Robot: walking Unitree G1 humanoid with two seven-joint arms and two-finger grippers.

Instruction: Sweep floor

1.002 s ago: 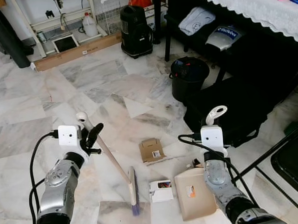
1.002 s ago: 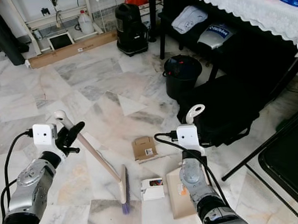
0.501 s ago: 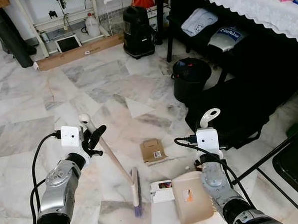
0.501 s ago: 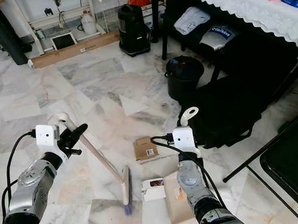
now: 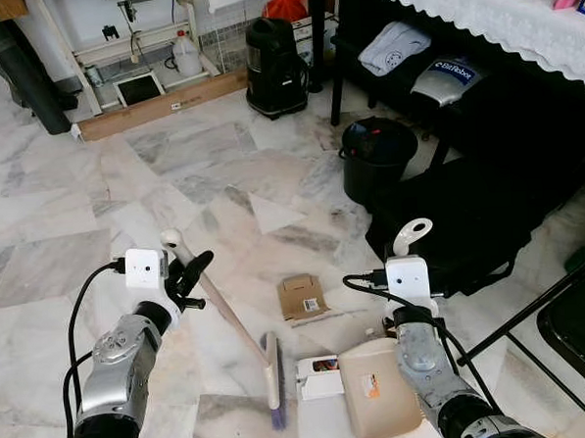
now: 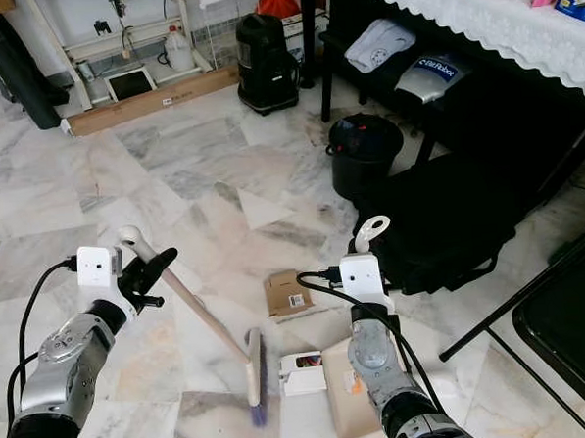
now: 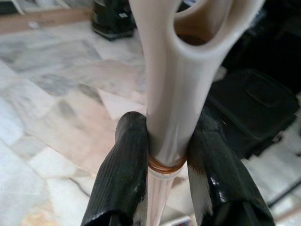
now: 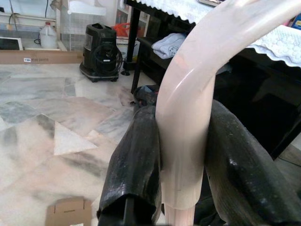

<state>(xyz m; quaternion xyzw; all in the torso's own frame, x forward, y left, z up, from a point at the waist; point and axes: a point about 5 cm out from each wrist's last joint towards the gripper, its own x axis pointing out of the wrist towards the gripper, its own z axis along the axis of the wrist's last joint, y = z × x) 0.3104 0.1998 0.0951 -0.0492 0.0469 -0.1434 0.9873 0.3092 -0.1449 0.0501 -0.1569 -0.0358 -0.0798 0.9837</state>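
My right gripper [image 8: 181, 155] is clamped on the dustpan [image 5: 379, 401] handle, keeping the pan flat beside a small white box [image 5: 318, 377]. My left gripper [image 7: 170, 165] squeezes the broom [image 5: 242, 337], bristles grounded, ready to push. Beyond lies a cardboard piece [image 5: 300, 296].

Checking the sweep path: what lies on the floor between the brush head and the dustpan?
In the left eye view, a small white box lies between the brush head and the dustpan.

Broom head [image 5: 272, 369] left of small box [image 5: 320, 376], dustpan [image 5: 379, 401] right.
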